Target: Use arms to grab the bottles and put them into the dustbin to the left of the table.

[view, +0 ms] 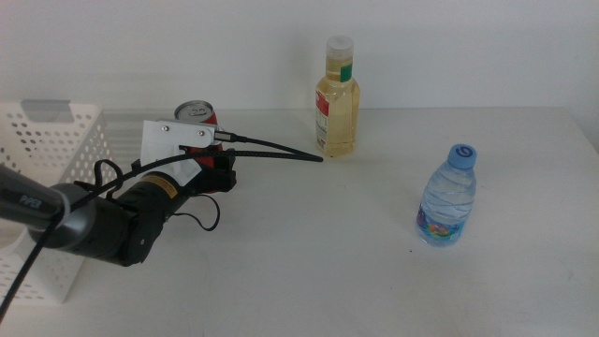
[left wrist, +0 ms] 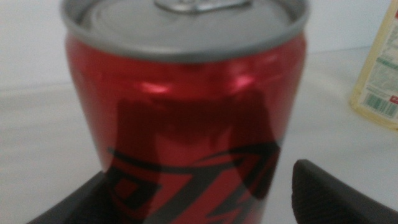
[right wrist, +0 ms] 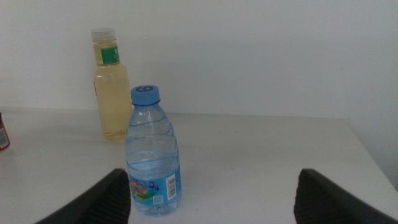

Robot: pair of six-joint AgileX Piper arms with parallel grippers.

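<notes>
Your left gripper [view: 217,161] sits at the left-centre of the table [view: 309,271], right at the red cola can [view: 198,114], which stands upright just beside the white dustbin [view: 56,140]. In your left wrist view the can [left wrist: 186,118] fills the picture between the two jaws; they are spread wider than the can, with a gap showing on at least one side, so nothing is clamped. Your right gripper [right wrist: 211,205] does not show in the middle view; its wrist camera shows the jaws wide apart and holding nothing, facing the blue-capped water bottle [right wrist: 152,155], which stands upright near one jaw. That bottle [view: 447,197] stands on the right part of the table. The yellow-liquid bottle [view: 337,98] with its white cap stands upright toward the back, well apart from the water bottle.
</notes>
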